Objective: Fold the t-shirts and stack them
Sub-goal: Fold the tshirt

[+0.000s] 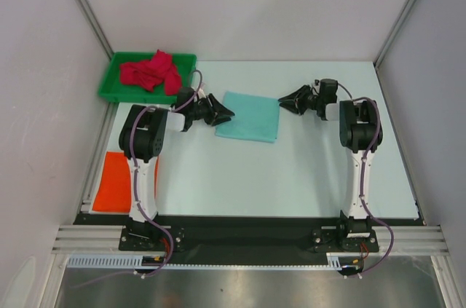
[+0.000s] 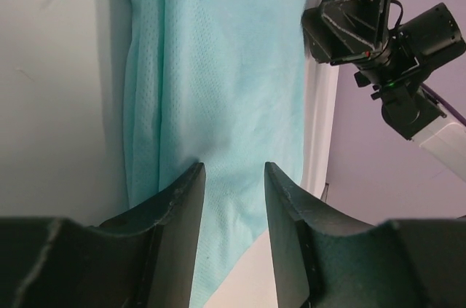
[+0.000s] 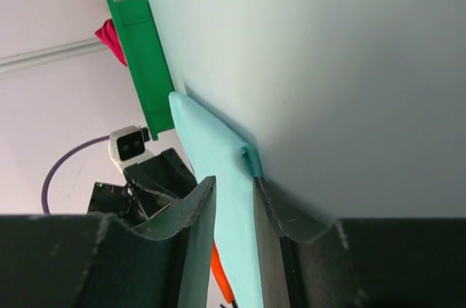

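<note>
The orange t-shirt [image 1: 115,177] lies flat at the left edge of the desk [image 1: 306,170]. The left arm crosses its right side, and the right wrist view shows only a sliver of it [image 3: 222,279]. The crimson t-shirt [image 1: 149,73] sits crumpled in the green tray [image 1: 109,93] at the far left corner, its shape impossible to read. The mint green t-shirt [image 1: 251,119] lies mid-desk between the two arms, folded into a flat rectangle. Its long axis runs left to right, slightly skewed. No collar or sleeve shows, so which end is the neck cannot be told. The left gripper [image 1: 224,113] is at the shirt's left edge. From its wrist camera, its jaws [image 2: 233,177] stand apart with the cloth [image 2: 218,68] flat beneath the gap and nothing pinched. The right gripper [image 1: 284,103] is at the shirt's far right corner, its jaws [image 3: 234,188] parted by only a narrow slit. A small raised fold of the cloth [image 3: 211,148] sits right at their tips, and whether they grasp it cannot be told.
</note>
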Motion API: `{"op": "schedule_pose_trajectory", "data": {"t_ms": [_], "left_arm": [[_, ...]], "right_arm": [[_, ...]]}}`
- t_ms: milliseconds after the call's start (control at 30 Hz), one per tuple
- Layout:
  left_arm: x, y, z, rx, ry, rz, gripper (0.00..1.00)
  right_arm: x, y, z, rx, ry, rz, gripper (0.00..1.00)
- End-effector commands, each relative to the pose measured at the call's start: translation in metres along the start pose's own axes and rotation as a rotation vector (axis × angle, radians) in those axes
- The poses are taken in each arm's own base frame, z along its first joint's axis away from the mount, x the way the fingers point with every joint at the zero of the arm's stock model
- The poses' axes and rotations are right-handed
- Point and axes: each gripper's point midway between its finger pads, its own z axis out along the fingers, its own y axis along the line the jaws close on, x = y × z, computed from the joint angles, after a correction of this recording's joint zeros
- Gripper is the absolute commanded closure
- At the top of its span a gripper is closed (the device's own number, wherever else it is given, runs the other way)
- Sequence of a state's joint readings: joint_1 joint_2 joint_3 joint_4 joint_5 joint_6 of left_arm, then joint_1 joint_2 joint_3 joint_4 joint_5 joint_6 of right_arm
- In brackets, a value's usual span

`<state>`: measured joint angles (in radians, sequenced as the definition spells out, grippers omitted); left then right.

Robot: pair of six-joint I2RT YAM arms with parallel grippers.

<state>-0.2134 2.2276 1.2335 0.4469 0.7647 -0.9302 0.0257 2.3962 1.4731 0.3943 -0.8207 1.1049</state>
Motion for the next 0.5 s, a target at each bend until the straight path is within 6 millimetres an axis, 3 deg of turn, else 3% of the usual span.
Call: {"op": "schedule_pose_trajectory", "data": {"t_ms": [0, 67, 167, 200, 233, 367, 433, 467], "left_arm": [[0.010, 0.002, -0.010, -0.018, 0.026, 0.017, 0.55], [0.024, 0.010, -0.014, -0.034, 0.041, -0.018, 0.55], [0.045, 0.014, -0.022, -0.023, 0.046, -0.112, 0.56], [0.044, 0.002, -0.024, 0.032, 0.021, -0.086, 0.57], [0.055, 0.004, -0.028, 0.030, 0.029, -0.131, 0.57], [0.071, -0.011, -0.037, 0.028, 0.041, -0.090, 0.57], [0.073, -0.027, -0.048, 0.029, 0.033, -0.048, 0.57], [0.075, -0.031, -0.053, 0.013, 0.038, -0.048, 0.57]], "right_arm": [[-0.014, 0.021, -0.014, 0.033, -0.017, -0.091, 0.67], [-0.023, 0.030, -0.032, 0.070, -0.022, -0.111, 0.64], [-0.013, 0.043, -0.055, 0.154, 0.006, -0.208, 0.61], [-0.004, 0.039, -0.064, 0.197, 0.036, -0.202, 0.61], [0.001, 0.039, -0.070, 0.215, 0.051, -0.258, 0.61], [0.030, 0.059, -0.108, 0.280, 0.068, -0.397, 0.60], [0.051, 0.054, -0.124, 0.327, 0.097, -0.423, 0.59], [0.064, 0.069, -0.130, 0.331, 0.093, -0.519, 0.59]]}}
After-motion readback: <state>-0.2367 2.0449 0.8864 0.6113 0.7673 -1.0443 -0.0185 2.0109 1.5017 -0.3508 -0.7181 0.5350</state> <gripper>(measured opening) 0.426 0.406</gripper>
